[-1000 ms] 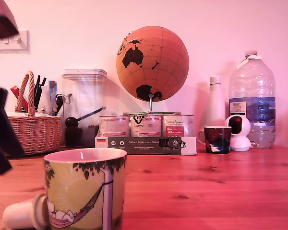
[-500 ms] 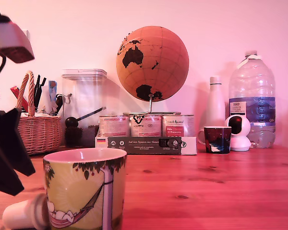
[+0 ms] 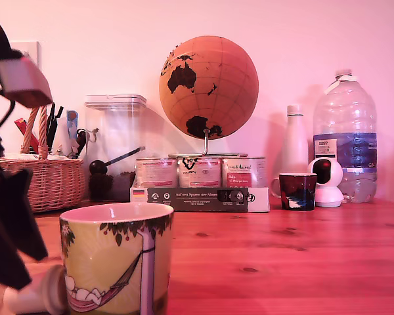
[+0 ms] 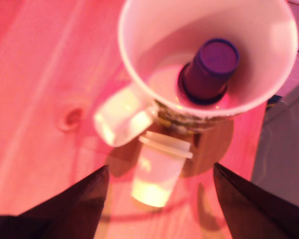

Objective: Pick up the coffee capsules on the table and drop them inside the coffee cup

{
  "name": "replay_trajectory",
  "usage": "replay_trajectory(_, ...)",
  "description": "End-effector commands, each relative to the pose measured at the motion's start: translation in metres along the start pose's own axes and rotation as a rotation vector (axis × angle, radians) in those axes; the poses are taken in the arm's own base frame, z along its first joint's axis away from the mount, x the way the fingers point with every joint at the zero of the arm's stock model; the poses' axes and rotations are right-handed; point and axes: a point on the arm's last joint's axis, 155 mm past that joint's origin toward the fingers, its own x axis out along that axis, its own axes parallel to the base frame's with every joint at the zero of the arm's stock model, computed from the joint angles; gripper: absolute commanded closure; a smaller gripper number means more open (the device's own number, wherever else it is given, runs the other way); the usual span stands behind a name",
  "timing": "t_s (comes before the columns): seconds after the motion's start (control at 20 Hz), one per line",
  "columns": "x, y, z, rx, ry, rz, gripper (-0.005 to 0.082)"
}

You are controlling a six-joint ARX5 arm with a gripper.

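Wooden table (image 3: 282, 256) with cluttered shelf items behind; arm lowered at the exterior view's left.

The gripper (image 4: 159, 199) is held above a cream capsule (image 4: 157, 172), fingers (image 4: 65, 209) spread wide, nothing gripped. This capsule lies on its side, apparently touching the mug (image 4: 139, 30) by the handle. A purple capsule (image 4: 209, 69) is seen inside the mug.

1. The coffee cup (image 3: 116, 258) is a large yellow-green mug printed with a figure in a hammock under a tree. It stands upright on the worktop (image 3: 282, 262), and its inside is pale.
2. A purple capsule (image 4: 209, 69) stands upright inside the cup.
3. A cream capsule (image 4: 157, 172) with a wider flanged rim lies on its side on the worktop. Its rim faces the cup's base, just beside the handle (image 4: 120, 117).
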Motion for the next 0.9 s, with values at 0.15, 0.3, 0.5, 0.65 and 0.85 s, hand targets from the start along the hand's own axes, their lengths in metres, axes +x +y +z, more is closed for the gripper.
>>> replay_trajectory(0.15, 0.0064, -0.0023, -0.0048, -0.006, 0.016, -0.026, 0.0165)
replay_trajectory(0.3, 0.0070, -0.0031, -0.0062, -0.009, 0.021, -0.030, 0.0165)
replay_trajectory(0.5, 0.0129, -0.0077, -0.0108, -0.022, 0.035, -0.063, 0.0165)
replay_trajectory(0.65, 0.0141, -0.0084, -0.0120, -0.025, 0.039, -0.068, 0.0166)
replay_trajectory(0.85, 0.0141, -0.0083, -0.0120, -0.026, 0.039, -0.068, 0.0199)
